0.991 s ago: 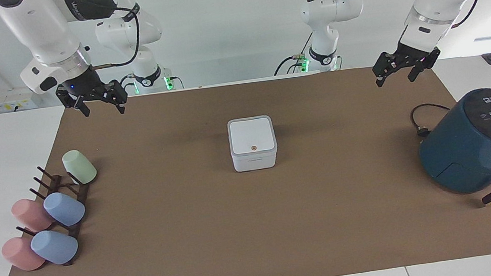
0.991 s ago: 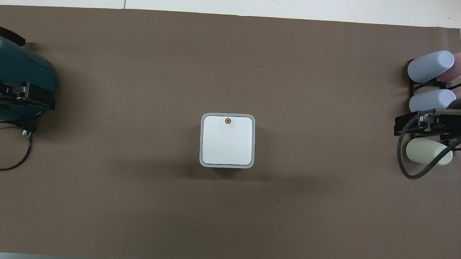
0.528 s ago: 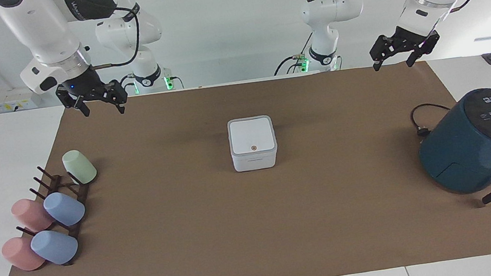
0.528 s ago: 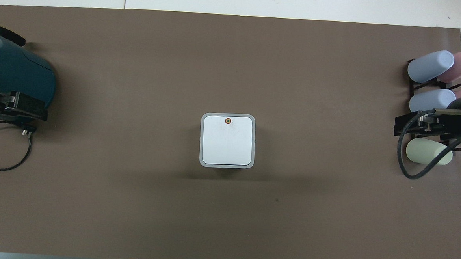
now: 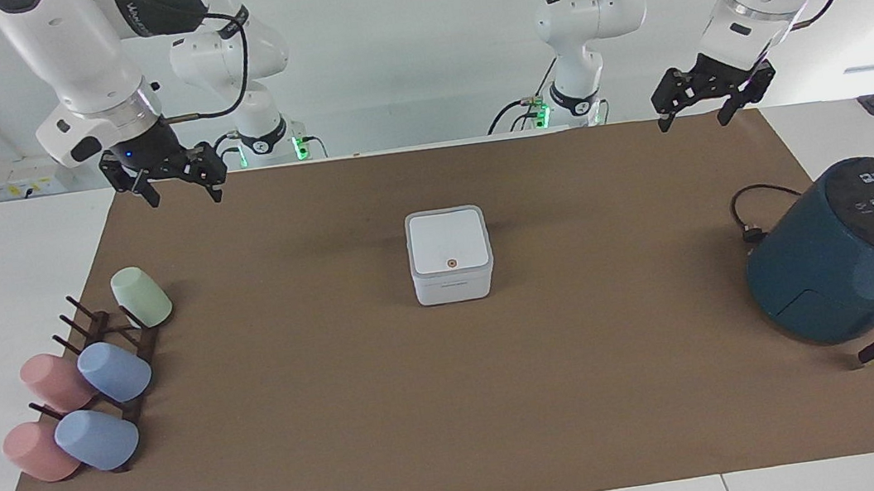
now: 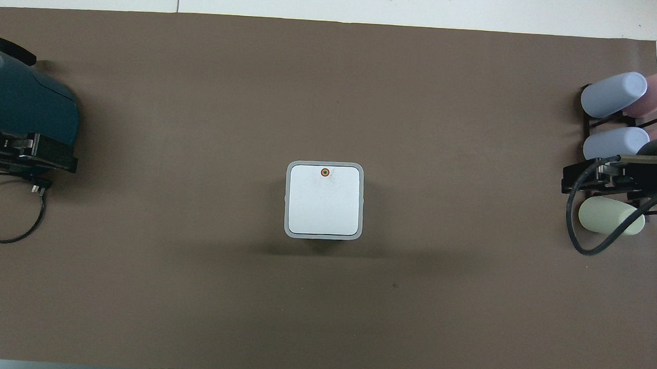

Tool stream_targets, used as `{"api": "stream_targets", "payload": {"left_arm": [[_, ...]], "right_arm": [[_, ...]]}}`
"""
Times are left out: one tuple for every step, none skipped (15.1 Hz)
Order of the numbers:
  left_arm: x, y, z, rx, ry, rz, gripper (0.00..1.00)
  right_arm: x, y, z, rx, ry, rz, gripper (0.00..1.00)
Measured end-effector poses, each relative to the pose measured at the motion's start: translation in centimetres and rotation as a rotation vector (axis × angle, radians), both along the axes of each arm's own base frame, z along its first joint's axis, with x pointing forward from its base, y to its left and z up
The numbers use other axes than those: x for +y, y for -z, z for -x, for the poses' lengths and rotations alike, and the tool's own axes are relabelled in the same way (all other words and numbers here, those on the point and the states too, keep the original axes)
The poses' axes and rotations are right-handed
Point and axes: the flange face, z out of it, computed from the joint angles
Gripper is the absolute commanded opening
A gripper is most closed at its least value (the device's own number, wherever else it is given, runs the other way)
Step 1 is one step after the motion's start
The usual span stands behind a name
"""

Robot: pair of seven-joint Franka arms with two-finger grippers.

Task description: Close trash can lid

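The small white square trash can (image 5: 453,281) stands in the middle of the brown mat; it also shows in the overhead view (image 6: 322,233). Its white lid (image 5: 447,242) lies flat on top, with the orange-brown dot (image 6: 324,172) at the edge farther from the robots. My left gripper (image 5: 690,122) hangs open and empty over the mat's edge at the left arm's end, apart from the can. My right gripper (image 5: 183,196) hangs open and empty over the mat's edge at the right arm's end.
A dark teal air fryer (image 5: 851,253) with a black cable (image 6: 1,212) stands at the left arm's end. A dark rack (image 5: 113,360) with several pastel cups (image 5: 115,371) stands at the right arm's end.
My left gripper has risen and drawn back toward the robots' edge of the mat. The right gripper, the can and the lid have not moved.
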Motion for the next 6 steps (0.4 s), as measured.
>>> {"api": "stream_targets", "payload": {"left_arm": [[-0.23,0.01,0.03,0.0,0.004,0.0,1.0],[-0.36,0.01,0.05,0.0,0.007,-0.001,1.0],[-0.39,0.01,0.06,0.0,0.007,-0.001,1.0],[-0.35,0.01,0.05,0.0,0.007,0.0,1.0],[-0.26,0.01,0.04,0.0,0.006,0.0,1.0],[-0.2,0.01,0.03,0.0,0.006,0.0,1.0]], "right_arm": [[0.0,0.0,0.0,0.0,0.0,0.0,1.0],[0.0,0.0,0.0,0.0,0.0,0.0,1.0],[0.0,0.0,0.0,0.0,0.0,0.0,1.0],[0.0,0.0,0.0,0.0,0.0,0.0,1.0],[0.0,0.0,0.0,0.0,0.0,0.0,1.0],[0.0,0.0,0.0,0.0,0.0,0.0,1.0]]}}
